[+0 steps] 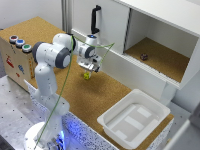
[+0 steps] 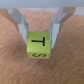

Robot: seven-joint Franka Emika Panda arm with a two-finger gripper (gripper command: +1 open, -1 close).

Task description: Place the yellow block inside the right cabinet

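Note:
The yellow block (image 1: 87,75) is a tiny yellow-green cube over the cork table, just under my gripper (image 1: 88,70). In the wrist view the block (image 2: 38,45) carries a black "T" and sits between the two fingertips (image 2: 22,29), which touch its sides. My gripper (image 2: 39,36) is shut on it. The block is lifted off the cork. The right cabinet (image 1: 165,62), a white box with a cork floor, stands open toward the exterior view's right, well apart from the gripper.
A small dark reddish object (image 1: 144,57) lies on the cabinet floor. A white door with a black handle (image 1: 95,20) stands behind the gripper. A shallow white tray (image 1: 107,120) sits at the front right. A box with coloured buttons (image 1: 17,42) stands at the left.

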